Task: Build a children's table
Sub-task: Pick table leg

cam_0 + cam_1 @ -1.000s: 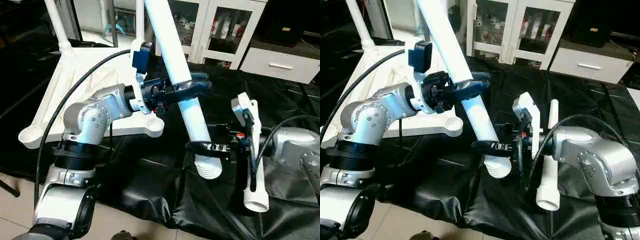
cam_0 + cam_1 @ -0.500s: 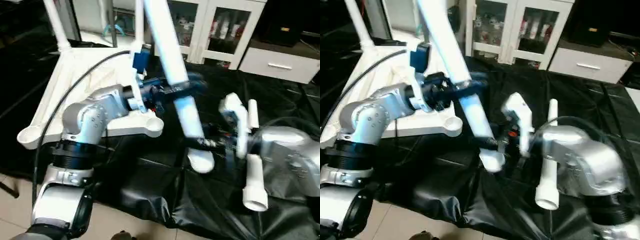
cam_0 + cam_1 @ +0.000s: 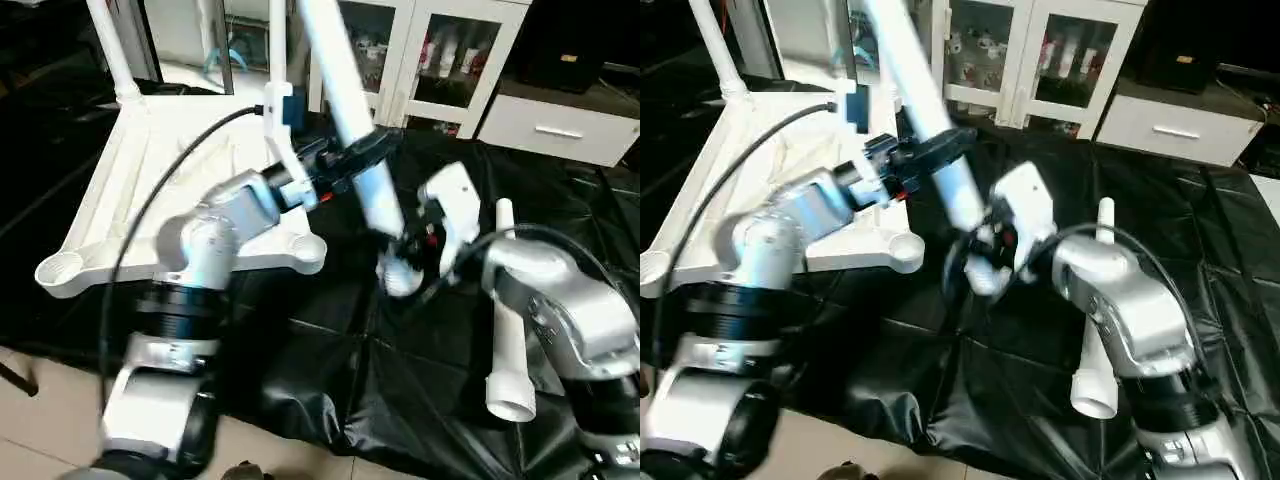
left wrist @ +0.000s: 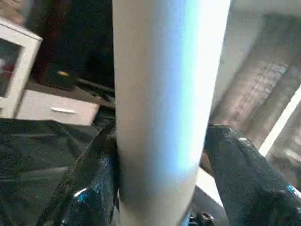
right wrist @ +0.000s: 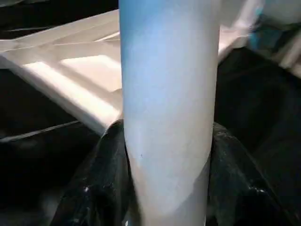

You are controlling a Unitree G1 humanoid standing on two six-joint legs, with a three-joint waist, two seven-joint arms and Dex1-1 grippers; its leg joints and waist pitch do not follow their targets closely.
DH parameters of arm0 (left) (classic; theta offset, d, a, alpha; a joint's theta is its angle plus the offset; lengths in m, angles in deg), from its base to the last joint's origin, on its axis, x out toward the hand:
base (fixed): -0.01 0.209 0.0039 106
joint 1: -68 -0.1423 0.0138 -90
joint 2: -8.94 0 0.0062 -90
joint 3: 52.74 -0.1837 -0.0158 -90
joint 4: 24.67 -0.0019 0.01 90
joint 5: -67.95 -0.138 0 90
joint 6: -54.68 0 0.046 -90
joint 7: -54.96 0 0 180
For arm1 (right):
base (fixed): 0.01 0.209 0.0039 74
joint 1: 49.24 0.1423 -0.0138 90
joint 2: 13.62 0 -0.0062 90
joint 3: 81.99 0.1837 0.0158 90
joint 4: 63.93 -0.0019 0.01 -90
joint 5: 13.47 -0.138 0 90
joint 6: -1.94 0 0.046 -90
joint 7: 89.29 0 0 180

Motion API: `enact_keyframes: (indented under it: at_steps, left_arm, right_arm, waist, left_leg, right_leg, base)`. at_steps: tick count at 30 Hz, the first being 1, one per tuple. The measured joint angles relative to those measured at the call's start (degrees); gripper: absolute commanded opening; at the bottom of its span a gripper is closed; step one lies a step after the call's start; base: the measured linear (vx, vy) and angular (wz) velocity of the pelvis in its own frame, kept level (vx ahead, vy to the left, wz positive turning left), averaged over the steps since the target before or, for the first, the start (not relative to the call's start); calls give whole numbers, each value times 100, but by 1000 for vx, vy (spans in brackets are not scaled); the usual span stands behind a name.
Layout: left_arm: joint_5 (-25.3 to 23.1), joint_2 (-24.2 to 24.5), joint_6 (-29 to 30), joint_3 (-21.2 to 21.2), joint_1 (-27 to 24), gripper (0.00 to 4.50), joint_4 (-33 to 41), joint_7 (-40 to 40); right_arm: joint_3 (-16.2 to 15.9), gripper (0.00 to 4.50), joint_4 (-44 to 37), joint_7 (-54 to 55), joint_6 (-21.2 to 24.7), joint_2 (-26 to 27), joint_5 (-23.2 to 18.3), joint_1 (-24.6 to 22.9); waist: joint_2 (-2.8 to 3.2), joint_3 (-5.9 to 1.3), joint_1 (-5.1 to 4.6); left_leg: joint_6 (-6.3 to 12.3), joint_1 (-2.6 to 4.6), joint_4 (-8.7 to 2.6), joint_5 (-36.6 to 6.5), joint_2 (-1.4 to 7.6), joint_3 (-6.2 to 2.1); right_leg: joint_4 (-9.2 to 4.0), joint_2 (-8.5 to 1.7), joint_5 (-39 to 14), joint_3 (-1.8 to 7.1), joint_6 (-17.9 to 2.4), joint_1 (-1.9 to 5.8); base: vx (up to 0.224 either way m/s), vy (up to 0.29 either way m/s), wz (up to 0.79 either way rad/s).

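The white table top lies underside up on the black cover at the left, with a round corner socket near the front edge. One leg stands in its far left corner and another rises at its far right corner. A third leg slants in the air between my arms. My left gripper is shut on its middle, and its fingers hug both sides. My right gripper is shut on it just above the ribbed lower end. A fourth leg lies on the cover at the right.
The black cover drapes over the work table down to the tiled floor in front. A white cabinet with glass doors and a white drawer unit stand behind the table.
My right gripper has shut on the slanting leg near its lower end. Both arms have carried that leg farther from me, and my right wrist has turned.
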Motion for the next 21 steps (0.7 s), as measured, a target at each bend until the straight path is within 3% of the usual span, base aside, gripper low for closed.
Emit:
enact_keyframes:
  at_steps: [7, 8, 21]
  left_arm:
    - [-153, -170, -203, 111, 0, 328, -67, -476]
    - [-155, -182, -215, 119, 1, 299, -76, -502]
    - [-140, -338, -317, 342, 101, 209, -278, -751]
  right_arm:
    - [-406, 185, 177, 445, -233, -21, 726, 160]
    - [-432, 185, 177, 452, -234, -12, 765, 160]
    - [-527, 185, 232, 587, -372, 58, 1020, 178]
  waist:
    - [-2, 1, -7]
    - [-2, 1, -4]
    - [-2, 1, -10]
  left_leg:
    - [0, -2, 0, 0, 1, 1]
    - [1, -2, 0, -1, 0, 1]
    - [2, -2, 1, -1, 1, 1]
  right_leg:
    - [-2, 0, 0, 0, 1, 0]
    - [-2, 0, 0, 0, 1, 0]
    - [-2, 0, 1, 0, 1, 0]
  base:
    - [0, 0, 0]
    - [0, 0, 0]
    - [0, 0, 0]
